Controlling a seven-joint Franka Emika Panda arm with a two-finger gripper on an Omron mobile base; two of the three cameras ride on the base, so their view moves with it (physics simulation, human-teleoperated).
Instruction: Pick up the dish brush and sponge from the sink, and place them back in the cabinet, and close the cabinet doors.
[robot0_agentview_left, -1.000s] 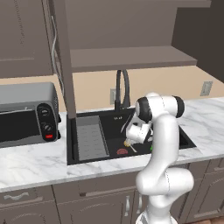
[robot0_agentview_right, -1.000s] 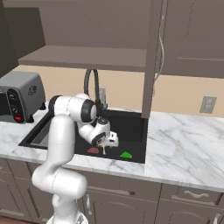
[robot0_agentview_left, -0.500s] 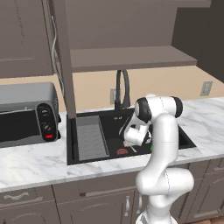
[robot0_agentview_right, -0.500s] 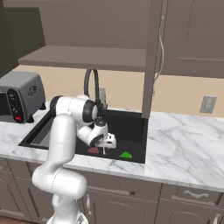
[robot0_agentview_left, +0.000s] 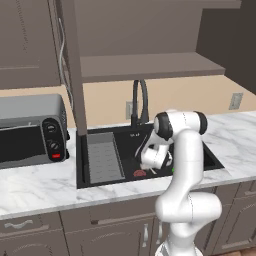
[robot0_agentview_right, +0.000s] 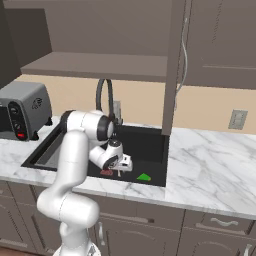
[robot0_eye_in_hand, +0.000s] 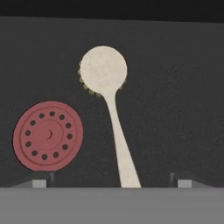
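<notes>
The first pick appears in hand: the tool (robot0_eye_in_hand: 112, 181), spread wide and empty, hangs low in the sink (robot0_agentview_left: 210, 159) over the dish brush (robot0_eye_in_hand: 109, 94), which lies flat on the black floor beside the red drain (robot0_eye_in_hand: 48, 135), cream head far, so next it should descend and pinch the thin handle.

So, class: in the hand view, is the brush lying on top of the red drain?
No: the brush lies on the sink floor beside the drain, with a dark gap between them.
</notes>
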